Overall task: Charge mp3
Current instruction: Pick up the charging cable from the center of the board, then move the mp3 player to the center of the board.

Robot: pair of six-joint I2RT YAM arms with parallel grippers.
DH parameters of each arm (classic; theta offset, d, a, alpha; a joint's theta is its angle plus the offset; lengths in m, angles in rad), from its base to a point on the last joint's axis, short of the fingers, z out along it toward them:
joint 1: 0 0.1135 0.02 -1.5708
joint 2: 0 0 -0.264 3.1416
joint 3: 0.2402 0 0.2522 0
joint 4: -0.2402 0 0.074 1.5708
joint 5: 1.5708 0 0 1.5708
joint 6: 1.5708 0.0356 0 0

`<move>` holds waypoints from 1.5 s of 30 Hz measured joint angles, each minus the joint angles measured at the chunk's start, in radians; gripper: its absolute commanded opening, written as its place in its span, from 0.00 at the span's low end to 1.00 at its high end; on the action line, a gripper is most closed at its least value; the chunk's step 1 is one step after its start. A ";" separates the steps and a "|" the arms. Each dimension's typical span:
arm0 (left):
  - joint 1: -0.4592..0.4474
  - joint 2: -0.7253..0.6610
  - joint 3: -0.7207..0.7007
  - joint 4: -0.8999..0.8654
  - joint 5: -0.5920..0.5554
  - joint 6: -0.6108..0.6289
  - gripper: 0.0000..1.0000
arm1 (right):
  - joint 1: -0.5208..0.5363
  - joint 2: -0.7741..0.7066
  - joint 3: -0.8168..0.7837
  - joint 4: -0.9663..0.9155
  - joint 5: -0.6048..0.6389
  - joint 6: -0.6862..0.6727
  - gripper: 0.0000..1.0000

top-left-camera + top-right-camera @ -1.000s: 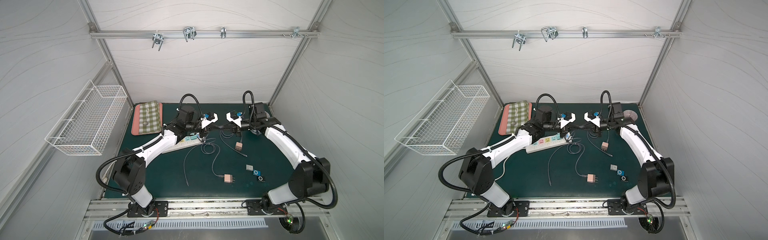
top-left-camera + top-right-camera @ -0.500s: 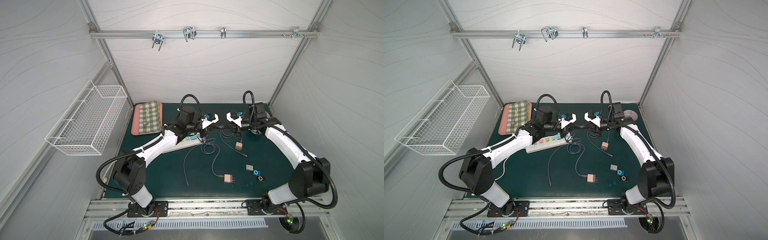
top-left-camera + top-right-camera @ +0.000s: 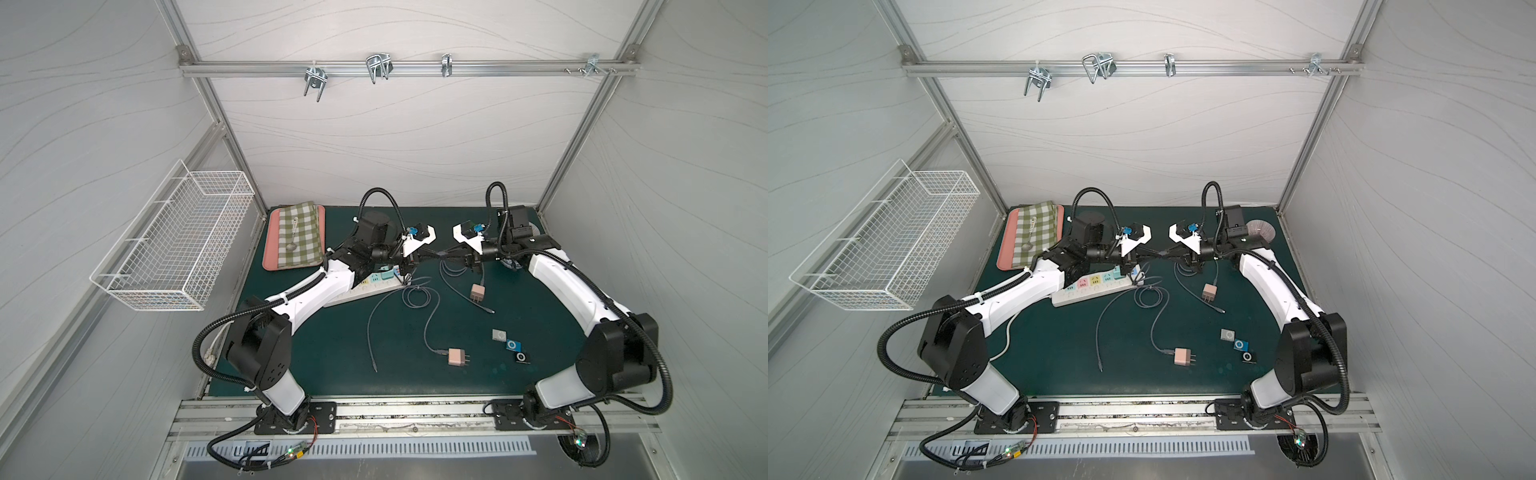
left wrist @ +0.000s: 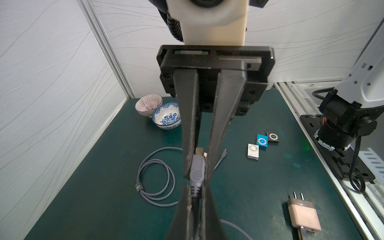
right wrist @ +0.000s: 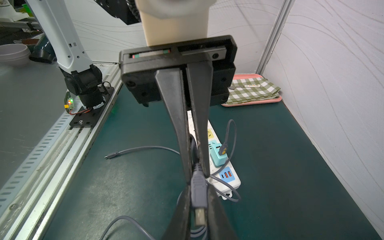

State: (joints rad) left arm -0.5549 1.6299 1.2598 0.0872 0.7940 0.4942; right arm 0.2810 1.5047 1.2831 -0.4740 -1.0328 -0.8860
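**Presently: USB plug between both grippers, mp3 players lying on the mat**

Item 1. The left gripper (image 4: pixel 196 189) has its fingers pressed together on the boot end of a grey USB plug (image 4: pixel 197 168). It holds the plug clear above the dark green mat (image 3: pixel 332 353). The plug's metal tip points towards the opposing arm.

Item 2. The right gripper (image 5: pixel 199 190) meets the left one tip to tip. Its fingers flank the plug on both sides. Whether they press on it or stand just off it cannot be told.

Item 3. Three mp3 players lie in a diagonal row on the mat near the right arm's base: silver (image 3: pixel 500 335), blue (image 3: pixel 513 344) and black (image 3: pixel 520 356). All are well apart from both grippers.

Item 4. A pink wall adapter (image 3: pixel 458 356) with a cable attached lies near the players. A second pink adapter (image 3: pixel 477 292) sits on the mat below the right gripper.

Item 5. A white power strip (image 3: pixel 1096 289) lies partly beneath the left arm, with a teal adapter (image 5: pixel 218 158) plugged into it.
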 measured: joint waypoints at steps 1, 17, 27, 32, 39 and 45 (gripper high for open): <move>0.001 0.000 0.000 0.000 0.000 0.001 0.00 | 0.000 0.000 0.000 0.003 0.004 0.005 0.44; 0.070 -0.001 -0.016 -0.093 -0.023 0.077 0.00 | -0.052 -0.068 -0.120 -0.016 0.447 0.620 0.50; 0.096 -0.003 -0.032 -0.114 -0.039 0.104 0.00 | -0.100 -0.132 -0.256 -0.230 0.808 1.154 0.54; 0.096 -0.012 -0.055 -0.104 -0.039 0.096 0.00 | -0.101 -0.190 -0.345 -0.347 0.876 1.309 0.55; 0.096 -0.024 -0.087 -0.071 -0.038 0.078 0.00 | -0.109 -0.306 -0.462 -0.451 0.906 1.405 0.59; 0.096 -0.036 -0.107 -0.061 -0.039 0.073 0.00 | -0.113 -0.249 -0.492 -0.446 0.940 1.432 0.60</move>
State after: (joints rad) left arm -0.4587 1.5940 1.1530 0.0261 0.7555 0.5671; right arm 0.1684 1.2556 0.7910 -0.9203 -0.0929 0.5457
